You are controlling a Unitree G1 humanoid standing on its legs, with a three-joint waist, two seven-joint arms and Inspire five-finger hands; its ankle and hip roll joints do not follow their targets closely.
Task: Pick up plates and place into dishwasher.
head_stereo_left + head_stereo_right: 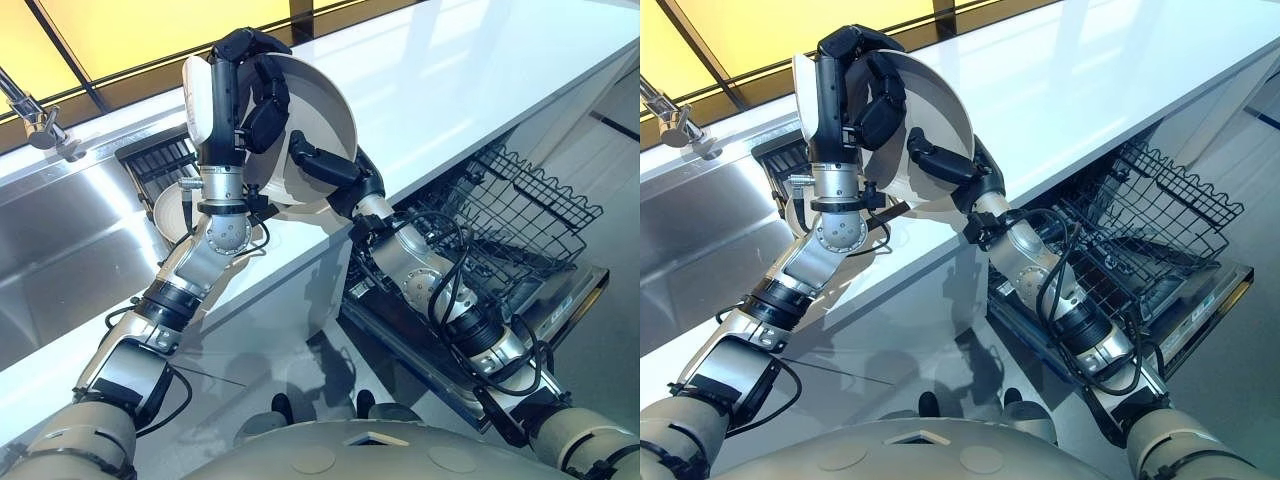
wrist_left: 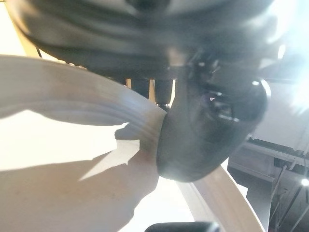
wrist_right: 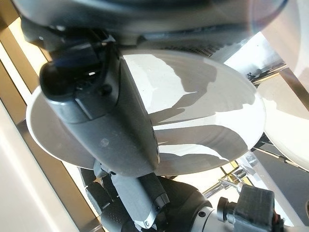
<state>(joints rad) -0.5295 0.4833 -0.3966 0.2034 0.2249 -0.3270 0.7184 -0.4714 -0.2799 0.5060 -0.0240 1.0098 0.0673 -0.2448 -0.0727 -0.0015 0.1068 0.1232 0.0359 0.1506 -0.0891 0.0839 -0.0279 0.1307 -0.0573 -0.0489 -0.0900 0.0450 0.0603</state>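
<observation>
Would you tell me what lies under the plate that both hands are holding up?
Below the plate, a second plate rests at the black rack; the arm of the left hand covers most of it.

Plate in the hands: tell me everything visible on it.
Round cream plate, glazed ceramic by its look, shallow with a raised rim, seemingly clean. It is held on edge, tilted, above the white counter. The left hand curls over its upper rim; the right hand pinches its right edge, thumb on the face.
</observation>
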